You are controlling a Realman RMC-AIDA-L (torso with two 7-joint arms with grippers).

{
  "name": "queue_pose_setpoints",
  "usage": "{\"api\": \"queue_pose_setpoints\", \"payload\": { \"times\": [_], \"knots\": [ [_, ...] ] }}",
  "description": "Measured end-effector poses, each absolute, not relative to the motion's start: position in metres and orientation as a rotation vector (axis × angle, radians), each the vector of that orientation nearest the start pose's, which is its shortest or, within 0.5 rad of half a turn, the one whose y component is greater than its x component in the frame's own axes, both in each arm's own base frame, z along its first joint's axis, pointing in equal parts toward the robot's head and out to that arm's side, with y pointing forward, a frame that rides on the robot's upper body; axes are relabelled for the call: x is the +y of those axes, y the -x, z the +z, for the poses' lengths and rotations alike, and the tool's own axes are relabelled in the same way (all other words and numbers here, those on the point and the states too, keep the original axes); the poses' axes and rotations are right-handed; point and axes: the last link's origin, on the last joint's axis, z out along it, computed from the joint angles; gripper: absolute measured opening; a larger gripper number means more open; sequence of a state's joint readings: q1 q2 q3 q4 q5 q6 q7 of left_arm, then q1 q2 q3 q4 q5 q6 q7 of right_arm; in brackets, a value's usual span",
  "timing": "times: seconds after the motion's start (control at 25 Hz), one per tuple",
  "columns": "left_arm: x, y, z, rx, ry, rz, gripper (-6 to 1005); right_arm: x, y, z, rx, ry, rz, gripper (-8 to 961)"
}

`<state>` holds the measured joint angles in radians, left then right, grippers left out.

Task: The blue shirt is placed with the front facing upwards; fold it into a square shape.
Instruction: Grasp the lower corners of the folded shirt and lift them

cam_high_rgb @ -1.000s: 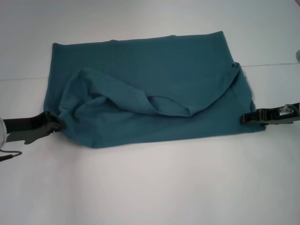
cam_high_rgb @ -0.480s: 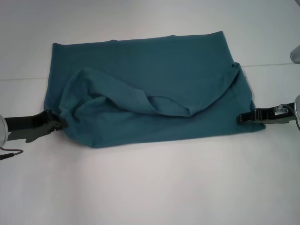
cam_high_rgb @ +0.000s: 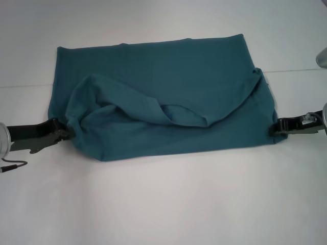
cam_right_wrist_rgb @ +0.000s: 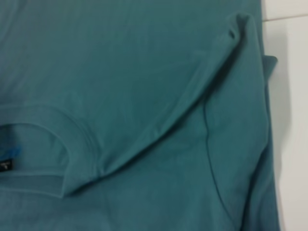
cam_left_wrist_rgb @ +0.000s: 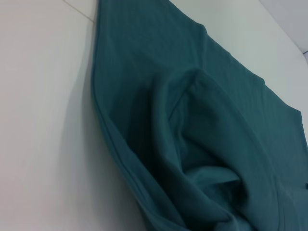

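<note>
the table (cam_high_rgb: 163,204) was white and plain, with a thin line running across it far back. the shirt (cam_high_rgb: 153,71) lay in the middle of it, dark teal-blue and already made smaller. its sides were not tucked in, but it was a wide block and not a spread-out shirt. the top part had been brought down over the near part, but it did not lie flat. it sagged in a big curved flap with a pocket of loose cloth in the middle. in the right wrist view the collar (cam_right_wrist_rgb: 62,144) showed with its ribbed edge and a small dark label inside.

the left gripper (cam_high_rgb: 64,133) was low on the table at the shirt's left edge, touching the cloth. the right gripper (cam_high_rgb: 278,127) was at the right edge, just at the cloth too. the left jaws were nearly shut and pinched the cloth, but i could not tell how the jaws of the right one stood.

so the fold looked about halfway done, i think. the shape was still wider than a square and lumpy. what seemed left was to smooth the saggy flap flat and fold the shirt across once more to make it square.
</note>
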<state>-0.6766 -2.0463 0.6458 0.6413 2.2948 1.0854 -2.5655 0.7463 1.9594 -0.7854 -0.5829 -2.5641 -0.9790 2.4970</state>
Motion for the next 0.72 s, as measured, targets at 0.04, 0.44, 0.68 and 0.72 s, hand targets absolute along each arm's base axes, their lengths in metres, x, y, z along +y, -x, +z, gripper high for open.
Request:
{"api": "queue_pose_setpoints", "payload": {
  "times": [0.04,0.44,0.68,0.72],
  "knots": [
    [0.406,0.289,0.017,2.507,-2.479,0.721,64,0.423,-0.311,0.038,1.521,1.974,0.031,346],
    [0.406,0.29,0.019,2.508,-2.478,0.719,64,0.424,-0.31,0.045,1.523,1.978,0.02,65],
    [0.401,0.291,0.021,2.478,-2.484,0.681,65,0.421,-0.31,0.054,1.542,2.003,-0.002,22],
    [0.4,0.291,0.022,2.464,-2.49,0.67,65,0.419,-0.309,0.056,1.546,2.014,-0.007,22]
  ]
}}
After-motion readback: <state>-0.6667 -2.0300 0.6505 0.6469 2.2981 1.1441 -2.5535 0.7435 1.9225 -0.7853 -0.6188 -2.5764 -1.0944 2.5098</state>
